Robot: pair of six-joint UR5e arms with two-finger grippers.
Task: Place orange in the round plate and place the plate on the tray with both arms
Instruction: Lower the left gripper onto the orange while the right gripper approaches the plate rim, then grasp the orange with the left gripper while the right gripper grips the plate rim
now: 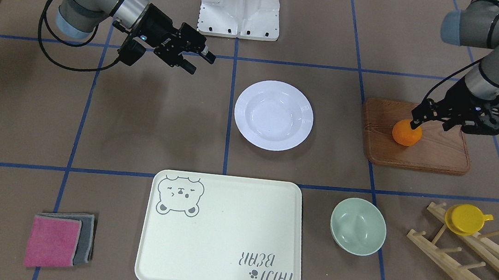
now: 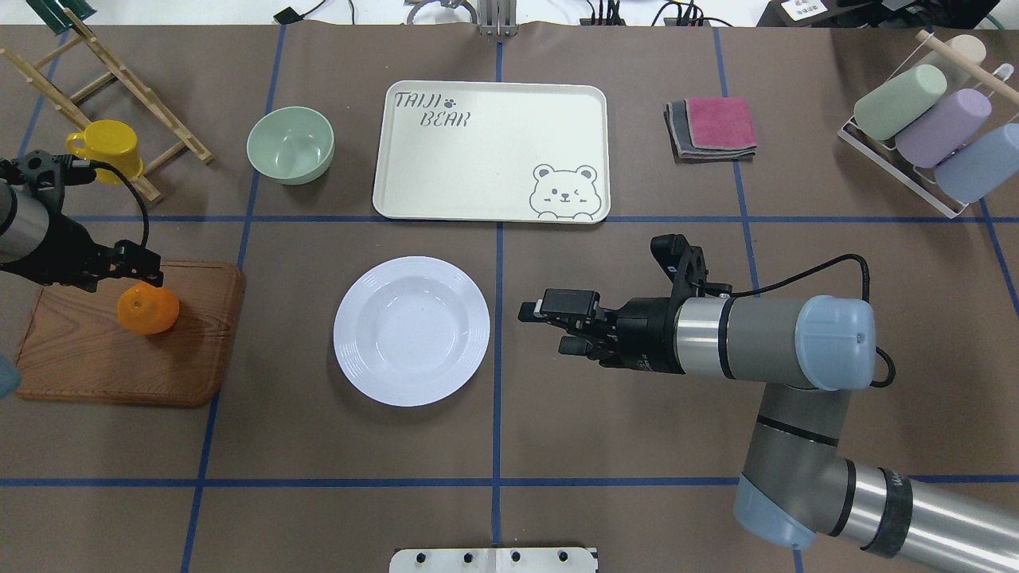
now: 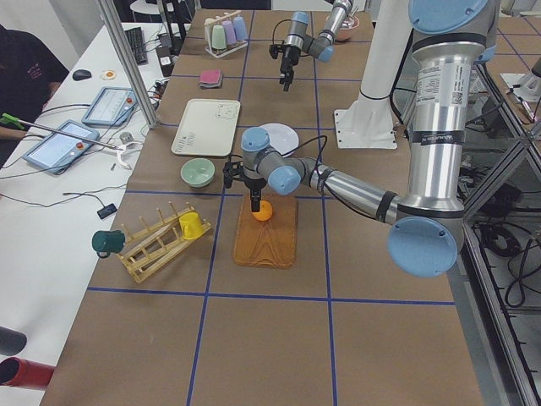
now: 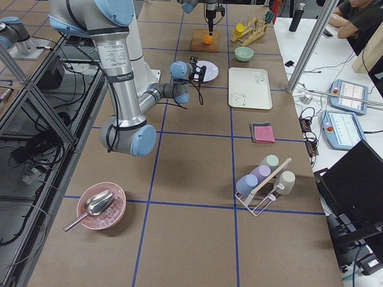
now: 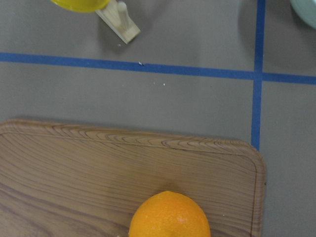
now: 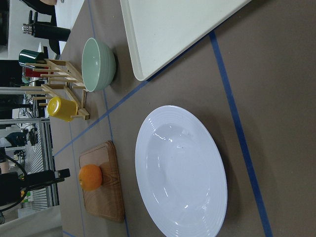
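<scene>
Hard to see: the left gripper point(image 1: 418, 122) hangs right over the small round orange fruit point(image 1: 407, 133), its tips at the top of it. Its jaws are wide apart.
Cut off: the left wrist view shows only the orange's top.
Orange: one, on the brown wooden board point(image 1: 433, 154).
Right gripper point(image 2: 546, 328): jaws wide apart, holding nothing, near the shiny white round plate point(image 2: 411, 330).
Plate: one, on the brown counter point(image 2: 318, 477), between board and right gripper.
Tray: one big cream tray with a grey bear face point(image 2: 478, 159).
Others: one green bowl point(image 2: 290, 145), one yellow cup point(image 2: 107, 147).
</scene>
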